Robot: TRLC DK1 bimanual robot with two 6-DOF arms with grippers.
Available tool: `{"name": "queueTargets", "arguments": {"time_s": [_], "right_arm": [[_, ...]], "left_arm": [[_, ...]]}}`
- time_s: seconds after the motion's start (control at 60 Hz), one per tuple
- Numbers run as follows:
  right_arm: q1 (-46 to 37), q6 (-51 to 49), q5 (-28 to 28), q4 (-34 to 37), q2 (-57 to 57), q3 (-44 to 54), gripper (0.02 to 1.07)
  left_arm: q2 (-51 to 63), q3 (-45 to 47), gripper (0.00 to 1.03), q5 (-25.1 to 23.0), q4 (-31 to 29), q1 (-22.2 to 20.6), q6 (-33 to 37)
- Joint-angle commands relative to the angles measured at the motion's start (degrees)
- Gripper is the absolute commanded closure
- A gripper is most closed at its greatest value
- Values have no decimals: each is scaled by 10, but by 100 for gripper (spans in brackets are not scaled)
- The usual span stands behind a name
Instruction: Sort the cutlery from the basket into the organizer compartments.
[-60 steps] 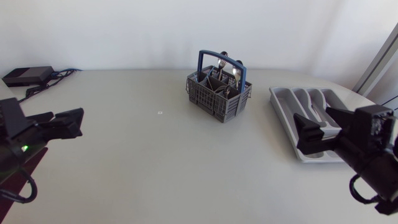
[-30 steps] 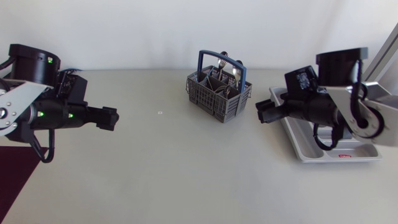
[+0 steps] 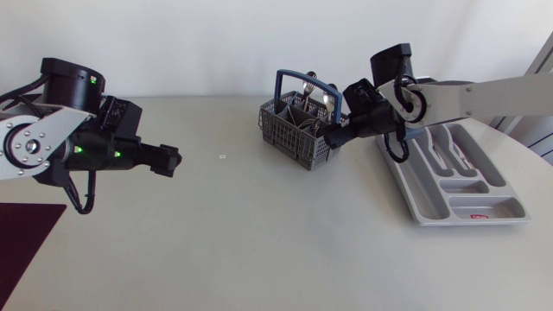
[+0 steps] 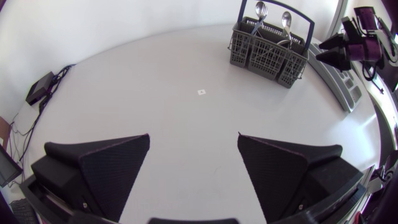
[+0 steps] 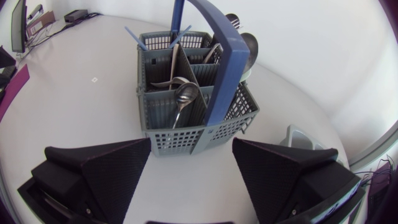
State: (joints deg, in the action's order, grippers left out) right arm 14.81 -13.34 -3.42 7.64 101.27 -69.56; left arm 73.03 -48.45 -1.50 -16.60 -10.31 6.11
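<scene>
The grey cutlery basket (image 3: pixel 302 128) with its blue handle (image 5: pixel 217 62) stands at the back middle of the table, with spoons (image 5: pixel 183 98) and other cutlery upright in its compartments. My right gripper (image 3: pixel 333 138) hovers at the basket's right side, open, and the basket (image 5: pixel 186 118) lies just ahead of its fingers (image 5: pixel 99 171). To the right lies the grey organizer (image 3: pixel 454 186), its compartments bare. My left gripper (image 3: pixel 171 161) hangs open over the left half of the table, far from the basket (image 4: pixel 268 53), nothing between its fingers (image 4: pixel 115 165).
A black box with cables (image 3: pixel 39 105) sits at the table's back left corner. A small white mark (image 3: pixel 222 156) lies between my left gripper and the basket. The organizer's end (image 5: pixel 300 135) shows beside the basket in the right wrist view.
Both arms lowered their grippers. The right arm swung left from over the organizer to the basket's side. The left gripper moved a little right.
</scene>
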Motion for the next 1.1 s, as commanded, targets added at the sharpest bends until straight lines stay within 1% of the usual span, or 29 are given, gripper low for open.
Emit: {"name": "queueTargets", "arguments": {"time_s": [0.0, 0.117, 0.233, 0.25, 0.317, 0.383, 0.433, 0.483, 0.5, 0.583, 0.75, 0.95, 1.083], "right_arm": [[-12, -9, -5, -10, 39, -40, 20], [-27, -10, -13, -17, 80, -88, 28], [-29, -14, -17, -13, 118, -135, 30], [-29, -14, -18, -12, 124, -141, 32], [-23, -21, -18, -12, 139, -159, 43], [-15, -23, -19, -12, 151, -171, 63], [-9, -23, -18, -13, 153, -171, 74], [-4, -23, -18, -13, 152, -166, 78], [-1, -23, -18, -13, 149, -162, 81], [-1, -19, -17, -10, 140, -152, 91], [-2, -19, -15, -9, 99, -98, 93], [2, -26, -16, -12, -15, 36, 94], [10, -25, -20, 6, -92, 110, 94]], "left_arm": [[15, -7, 6, -19, 13, 1, 5], [22, -7, 6, -41, 24, 9, 8], [27, -9, 6, -57, 26, 13, 8], [28, -9, 6, -59, 26, 13, 8], [30, -9, 6, -64, 27, 13, 10], [30, -9, 6, -68, 31, 16, 8], [30, -8, 6, -68, 32, 16, 8], [25, -4, 6, -67, 36, 18, 9], [20, 0, 7, -67, 46, 20, 8], [11, 6, 8, -67, 54, 19, 11], [5, 9, 9, -67, 58, 15, 11], [14, 4, 9, -68, 46, 13, 13], [23, -5, 9, -72, 30, 9, 13]]}}
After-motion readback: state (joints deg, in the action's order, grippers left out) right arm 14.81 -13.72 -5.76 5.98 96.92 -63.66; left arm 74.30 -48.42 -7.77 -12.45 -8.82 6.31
